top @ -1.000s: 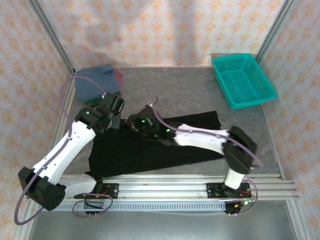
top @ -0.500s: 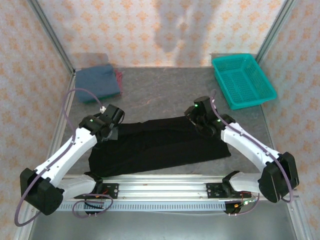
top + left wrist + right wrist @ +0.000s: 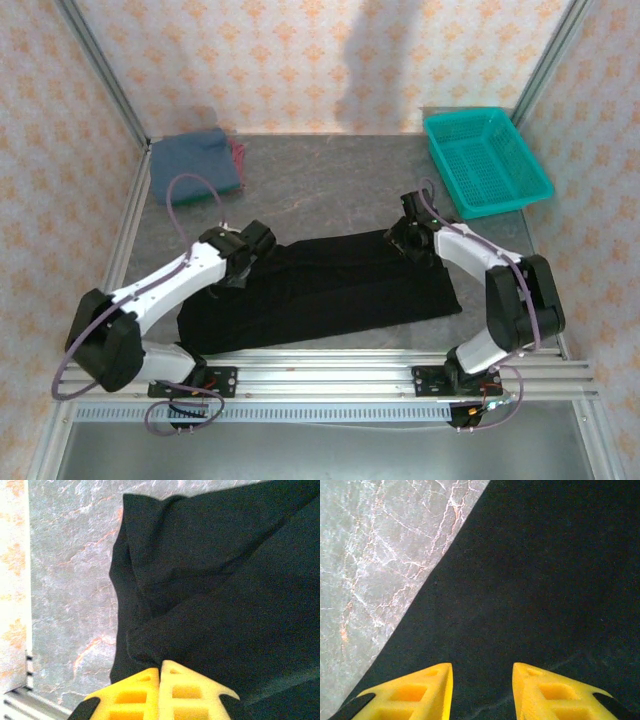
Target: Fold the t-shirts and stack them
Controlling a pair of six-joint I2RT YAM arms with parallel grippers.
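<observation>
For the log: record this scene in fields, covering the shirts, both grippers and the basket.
black shirt: spread lengthwise across the middle of the table
left gripper: shut and empty, above the black shirt's left end
right gripper: open, over the black shirt's right end
blue shirt: folded, far left corner, red cloth beside it
basket: far right corner

Black t-shirt point(image 3: 320, 285) lies flat mid-table as a long band, its left end rumpled beneath my empty left claw point(image 3: 161, 664). Slate-blue t-shirt point(image 3: 190, 160) is folded at the far-left corner, with a pinkish-red t-shirt point(image 3: 238, 160) peeking out beside it.
</observation>
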